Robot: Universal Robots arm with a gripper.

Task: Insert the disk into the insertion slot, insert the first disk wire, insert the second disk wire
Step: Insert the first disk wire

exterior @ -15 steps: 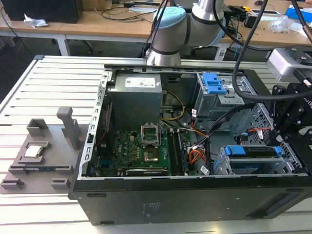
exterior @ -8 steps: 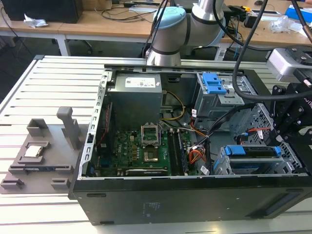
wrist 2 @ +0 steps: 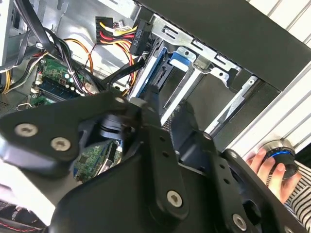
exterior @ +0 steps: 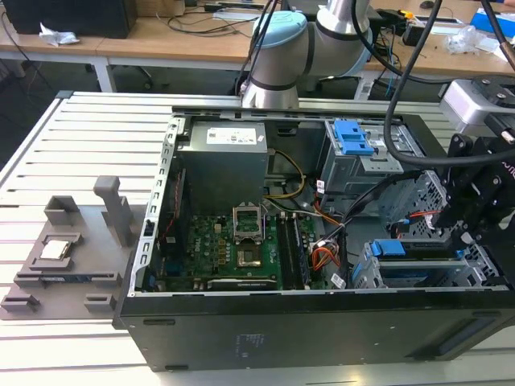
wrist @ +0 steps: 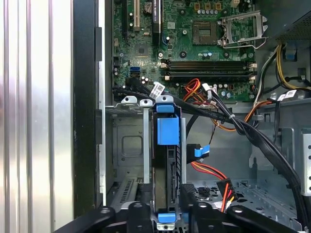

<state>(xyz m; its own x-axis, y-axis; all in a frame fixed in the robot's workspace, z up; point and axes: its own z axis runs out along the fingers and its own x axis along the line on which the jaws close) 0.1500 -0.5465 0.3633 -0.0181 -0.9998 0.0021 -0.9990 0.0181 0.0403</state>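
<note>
Grey slatted bench [exterior: 48, 137] carries the open PC case [exterior: 282, 338].

Exterior view: gripper [exterior: 468, 233] is down inside the case at that view's right, over the insertion slot [exterior: 366, 272]. The disk [exterior: 389, 248] stands on edge in it, blue caddy tab toward the motherboard [exterior: 241, 241].

Second wrist view: the disk's blue edge [wrist 2: 146, 82] runs into the cage and the power plug [wrist 2: 104, 29] hangs loose nearby. A person's hand [wrist 2: 262, 167] rests on a round knob [wrist 2: 281, 156] outside the case.

First wrist view: gripper [wrist: 167, 211] is narrow, closed on the disk [wrist: 167, 170] at its near end. Disk top looks about level with the insertion slot [wrist: 146, 141] rails. Blue data plug [wrist: 199, 151] and power plug [wrist: 226, 188] lie just beside it, unplugged.

My read: disk insertion, late stage; both wires not yet done. Finishing calls for a straight push along the rails, no tilt, cable bundle [wrist: 233, 121] kept clear.
</note>
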